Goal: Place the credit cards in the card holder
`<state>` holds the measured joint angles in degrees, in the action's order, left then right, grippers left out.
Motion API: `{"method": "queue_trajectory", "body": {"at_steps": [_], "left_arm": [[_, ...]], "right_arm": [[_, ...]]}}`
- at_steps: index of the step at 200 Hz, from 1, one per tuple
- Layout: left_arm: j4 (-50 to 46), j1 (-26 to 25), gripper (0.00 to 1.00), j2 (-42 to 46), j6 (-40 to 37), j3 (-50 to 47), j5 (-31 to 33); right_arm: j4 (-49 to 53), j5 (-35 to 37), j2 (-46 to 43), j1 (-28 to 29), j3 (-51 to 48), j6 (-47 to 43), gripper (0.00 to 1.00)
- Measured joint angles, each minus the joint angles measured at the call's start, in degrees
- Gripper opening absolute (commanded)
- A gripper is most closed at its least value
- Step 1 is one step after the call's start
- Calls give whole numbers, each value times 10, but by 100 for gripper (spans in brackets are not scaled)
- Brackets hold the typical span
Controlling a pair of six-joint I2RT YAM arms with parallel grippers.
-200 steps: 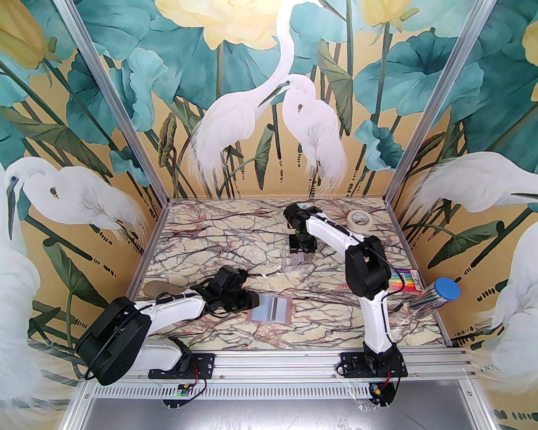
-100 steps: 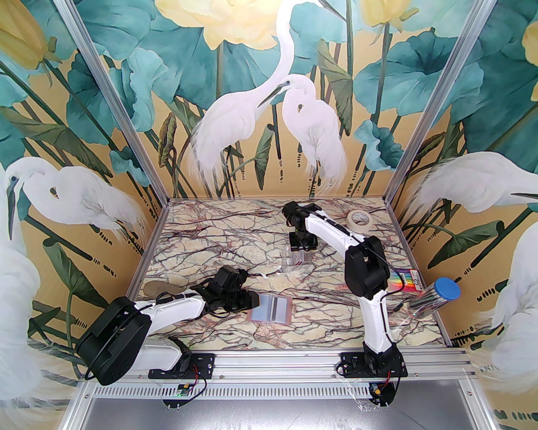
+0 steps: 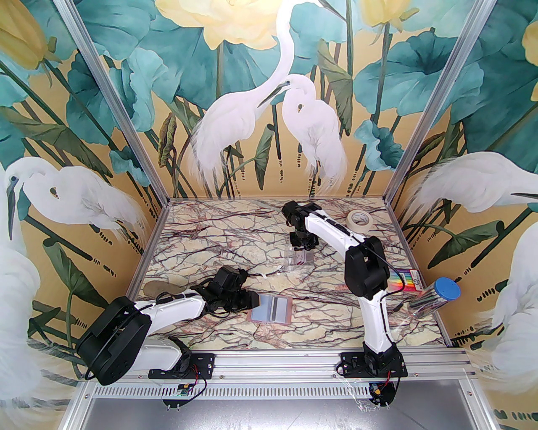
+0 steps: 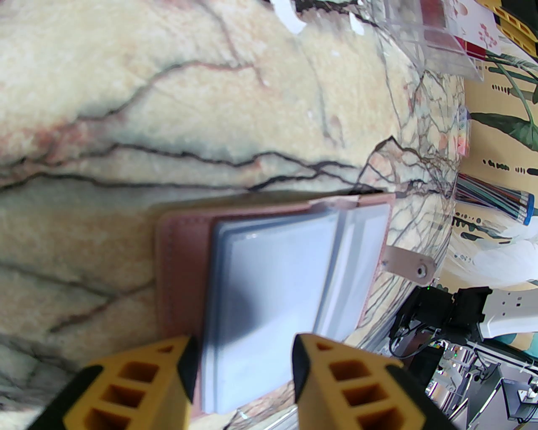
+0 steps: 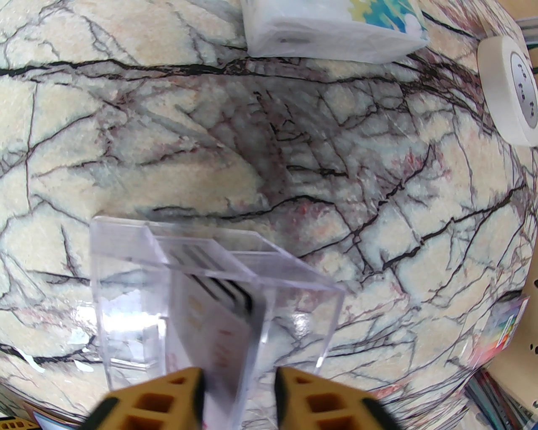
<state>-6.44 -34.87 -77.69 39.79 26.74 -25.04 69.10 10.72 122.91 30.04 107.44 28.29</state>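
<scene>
The dusty-pink card holder lies open on the marble near the front. Its clear sleeves look pale blue and grey, with a dark stripe. My left gripper is at its left edge. In the left wrist view the card holder lies under my open left gripper, whose fingers straddle the edge of the pale blue sleeves. My right gripper is over the clear stand. In the right wrist view it is open around the cards standing in the stand.
A tape roll lies at the back right, next to a tissue pack. A colourful pen pack and a clear tube with a blue lid sit at the right edge. A brown flat object lies left.
My right gripper has come down a little closer onto the clear stand and its cards. The left arm and the card holder have not moved.
</scene>
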Motion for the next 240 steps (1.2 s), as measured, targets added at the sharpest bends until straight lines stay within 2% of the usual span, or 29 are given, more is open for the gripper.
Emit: {"method": "queue_trajectory", "body": {"at_steps": [27, 51, 81, 141, 166, 193, 240], "left_arm": [[0, 0, 44, 0, 0, 0, 0], [0, 0, 44, 0, 0, 0, 0], [0, 0, 44, 0, 0, 0, 0], [0, 0, 44, 1, 0, 0, 0], [-2, 0, 44, 5, 0, 0, 2], [-20, 0, 44, 26, 0, -1, 10], [-63, 0, 47, 192, -12, 10, 5]], "right_arm": [[3, -1, 0, 1, 4, 0, 10], [5, -2, 0, 6, 12, 0, 8], [19, -2, 0, 10, 21, 3, 0], [38, -16, -26, 13, 31, 12, 0], [24, -38, -92, 17, 5, 17, 0], [-28, -88, -209, 19, -81, 17, 0], [-212, -208, -407, 19, -304, 17, 0]]}}
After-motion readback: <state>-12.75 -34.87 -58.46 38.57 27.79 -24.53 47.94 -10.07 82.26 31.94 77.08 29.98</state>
